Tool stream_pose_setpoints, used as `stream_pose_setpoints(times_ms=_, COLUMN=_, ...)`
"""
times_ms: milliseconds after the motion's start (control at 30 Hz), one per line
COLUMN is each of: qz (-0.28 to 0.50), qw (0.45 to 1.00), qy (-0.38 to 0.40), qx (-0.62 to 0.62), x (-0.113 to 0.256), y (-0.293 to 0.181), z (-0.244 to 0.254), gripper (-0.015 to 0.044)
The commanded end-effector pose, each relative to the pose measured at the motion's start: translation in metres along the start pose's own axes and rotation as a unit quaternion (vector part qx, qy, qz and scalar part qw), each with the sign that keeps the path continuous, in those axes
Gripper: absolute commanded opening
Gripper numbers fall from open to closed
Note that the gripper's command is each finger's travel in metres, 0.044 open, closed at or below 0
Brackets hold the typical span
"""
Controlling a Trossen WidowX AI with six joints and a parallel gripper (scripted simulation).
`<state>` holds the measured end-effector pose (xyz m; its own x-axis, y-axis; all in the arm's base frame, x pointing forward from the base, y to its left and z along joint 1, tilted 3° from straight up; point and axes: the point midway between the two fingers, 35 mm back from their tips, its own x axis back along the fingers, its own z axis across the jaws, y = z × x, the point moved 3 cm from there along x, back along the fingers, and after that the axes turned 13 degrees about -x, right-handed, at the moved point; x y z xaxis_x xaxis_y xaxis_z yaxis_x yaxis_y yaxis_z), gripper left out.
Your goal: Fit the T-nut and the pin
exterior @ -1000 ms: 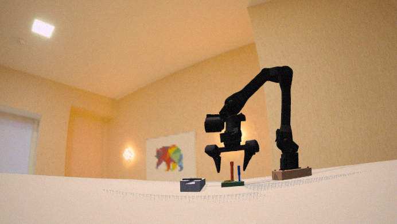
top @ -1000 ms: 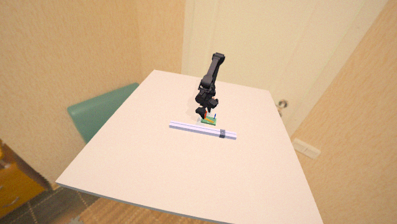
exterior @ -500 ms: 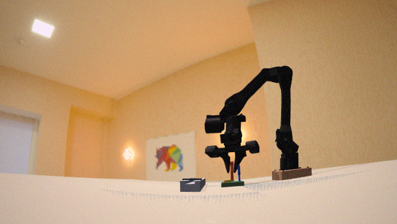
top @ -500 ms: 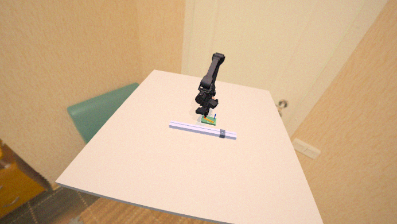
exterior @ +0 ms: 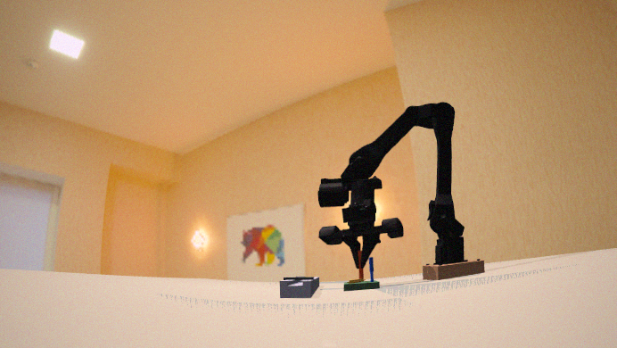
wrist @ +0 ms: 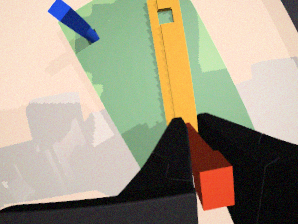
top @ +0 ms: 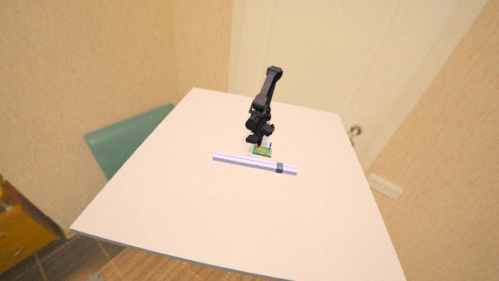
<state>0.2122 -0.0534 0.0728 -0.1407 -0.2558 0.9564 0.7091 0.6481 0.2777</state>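
Note:
The brass T-nut (top: pixel 263 150) (exterior: pixel 355 280) (wrist: pixel 180 75) lies flat on the green tray (top: pixel 257 153) (exterior: pixel 362 285) (wrist: pixel 117 85). Its orange handle (exterior: pixel 361 272) (wrist: pixel 217 188) stands up at one end. My gripper (top: pixel 258 145) (exterior: pixel 360 265) (wrist: pixel 189 125) is shut on the handle, low over the tray, with the handle's top showing between the fingers in the wrist view. The blue pin (top: pixel 270 145) (exterior: pixel 371 269) (wrist: pixel 79 21) stands upright in the tray. The aluminum rail (top: pixel 241 158) (exterior: pixel 296 289) lies in front of the tray. The dark bracket (top: pixel 280 167) sits across it toward its right end in the top view.
The arm's brown base (exterior: pixel 452 270) stands behind the tray. The blue pin is close to the gripper on the same tray. The white table's (top: pixel 216 202) near edge is far in front of the rail.

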Motion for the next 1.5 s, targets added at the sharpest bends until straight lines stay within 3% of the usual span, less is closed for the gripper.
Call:
stream_pose_setpoints(times_ms=0, qz=0.001, qw=1.000, qy=-0.003, qx=-0.001, x=0.005, y=0.002, z=-0.001, gripper=-0.0150)
stream_pose_setpoints(times_ms=1467, qz=0.001, qw=1.000, qy=-0.003, qx=-0.001, x=0.072, y=0.022, z=0.000, gripper=-0.0150)
